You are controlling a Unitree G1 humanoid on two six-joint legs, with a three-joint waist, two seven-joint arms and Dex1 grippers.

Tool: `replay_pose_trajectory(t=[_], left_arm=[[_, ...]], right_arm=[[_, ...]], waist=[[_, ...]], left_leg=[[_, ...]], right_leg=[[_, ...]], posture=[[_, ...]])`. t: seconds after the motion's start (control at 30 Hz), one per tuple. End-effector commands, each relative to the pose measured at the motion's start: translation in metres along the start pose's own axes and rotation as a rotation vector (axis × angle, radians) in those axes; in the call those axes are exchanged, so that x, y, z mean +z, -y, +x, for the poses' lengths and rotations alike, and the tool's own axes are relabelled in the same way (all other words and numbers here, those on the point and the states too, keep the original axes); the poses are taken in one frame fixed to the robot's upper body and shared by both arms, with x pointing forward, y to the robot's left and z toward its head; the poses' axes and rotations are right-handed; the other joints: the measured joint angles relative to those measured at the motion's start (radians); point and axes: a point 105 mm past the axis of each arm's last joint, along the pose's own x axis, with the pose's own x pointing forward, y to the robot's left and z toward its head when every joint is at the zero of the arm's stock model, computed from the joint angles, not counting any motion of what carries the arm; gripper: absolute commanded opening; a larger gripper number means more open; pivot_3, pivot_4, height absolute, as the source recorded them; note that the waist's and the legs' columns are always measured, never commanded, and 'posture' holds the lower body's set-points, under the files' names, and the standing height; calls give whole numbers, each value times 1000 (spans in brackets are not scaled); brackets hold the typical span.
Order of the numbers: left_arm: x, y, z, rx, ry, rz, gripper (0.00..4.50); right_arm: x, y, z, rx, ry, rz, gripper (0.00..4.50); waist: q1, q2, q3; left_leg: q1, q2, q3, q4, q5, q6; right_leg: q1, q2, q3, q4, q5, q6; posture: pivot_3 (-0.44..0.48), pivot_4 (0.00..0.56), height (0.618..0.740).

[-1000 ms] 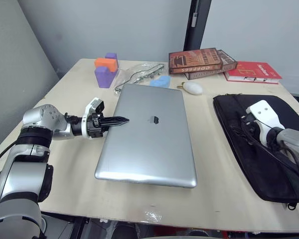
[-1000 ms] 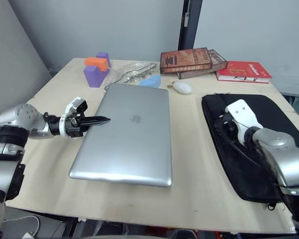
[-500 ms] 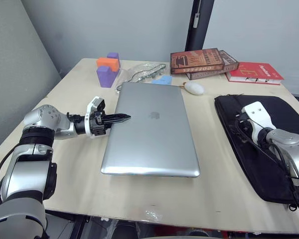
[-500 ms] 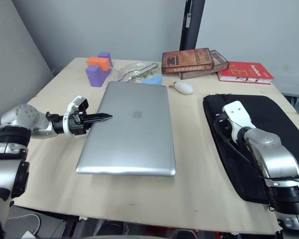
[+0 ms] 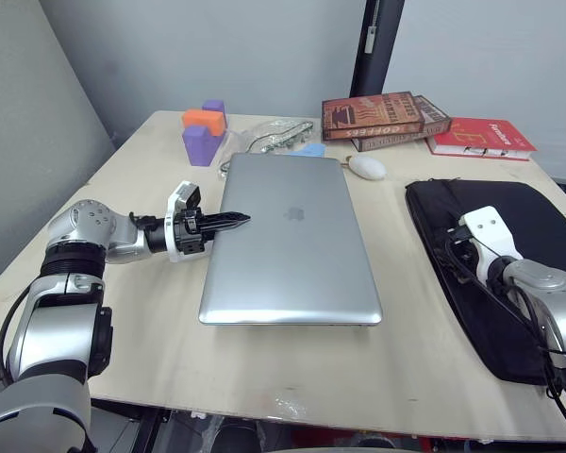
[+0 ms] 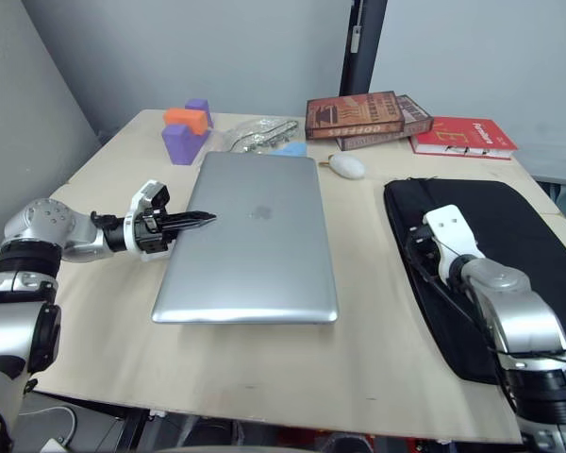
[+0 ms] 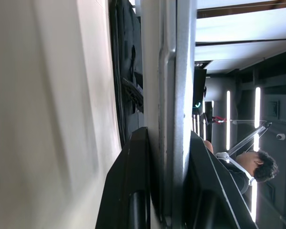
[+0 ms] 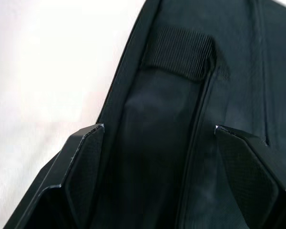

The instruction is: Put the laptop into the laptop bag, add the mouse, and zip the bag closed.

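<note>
The closed silver laptop (image 5: 288,245) is held up over the middle of the table, apple logo up. My left gripper (image 5: 234,220) is shut on the laptop's left edge; in the left wrist view its two fingers (image 7: 136,157) clamp the thin metal edge (image 7: 169,71) from both sides. The black laptop bag (image 5: 538,217) lies flat at the right. My right gripper (image 5: 457,247) sits over the bag's left edge, open, with black fabric and a strap (image 8: 181,52) between its spread fingers (image 8: 86,143). The white mouse lies behind the laptop.
Stacked books (image 5: 382,115) and a red book (image 5: 479,135) sit at the back right. Purple and orange blocks (image 5: 198,142), a clear plastic bag (image 5: 269,137) and a blue piece (image 5: 308,149) sit at the back left.
The laptop has moved slightly right and away from the table's front edge, still held by my left gripper. My right gripper has moved down a little toward the bag's left edge.
</note>
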Motion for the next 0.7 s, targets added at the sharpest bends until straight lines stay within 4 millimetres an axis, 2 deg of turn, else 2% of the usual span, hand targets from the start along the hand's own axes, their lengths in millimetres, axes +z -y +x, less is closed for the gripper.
replay_pose_trajectory(t=[0.03, 0.13, 0.27, 0.37, 0.43, 0.57, 0.7], left_arm=[[10, 43, 1, -195, 22, 90, 266], [10, 43, 1, -196, 23, 90, 266], [9, 42, 2, -197, 18, 89, 266], [7, 41, 3, -195, 11, 86, 266], [7, 41, 4, -197, 11, 84, 266], [7, 41, 5, -201, 14, 82, 266], [7, 40, 5, -201, 19, 83, 266]], right_arm=[[-6, 6, -1, -38, -4, -8, 3866], [-7, 4, 0, -36, -2, -12, 3866], [12, 7, -4, -31, 65, 40, 3866], [19, 8, -7, -25, 81, 46, 3866], [18, 7, -6, -25, 67, 23, 3866], [0, 7, -1, -43, 3, -32, 3866], [-1, 9, 0, -57, 8, -19, 3866]], waist=[[1, 0, 0], [1, 0, 0], [0, 0, 0], [0, 0, 0], [1, 0, 0], [2, 0, 0], [2, 0, 0]], left_leg=[[0, 0, 0, 0, 0, 0], [-1, 0, -1, 1, 0, 0], [-4, 0, -6, 4, 0, 0], [-5, 0, -7, 6, 0, 0], [-5, 0, -9, 7, 0, 0], [-6, 0, -11, 7, 1, 0], [-7, 0, -11, 8, 1, 0]], right_leg=[[0, 0, 0, 0, 0, 0], [0, 0, -1, 1, 0, 0], [0, 0, -5, 2, 0, 0], [0, 0, -6, 2, 0, 0], [0, 0, -7, 3, 0, 0], [0, 0, -9, 3, 0, 0], [0, 0, -10, 3, 0, 0]], posture=[[0, 150, 740], [0, 150, 740], [0, 150, 740], [0, 150, 740], [0, 150, 740], [0, 150, 740], [0, 150, 740]])
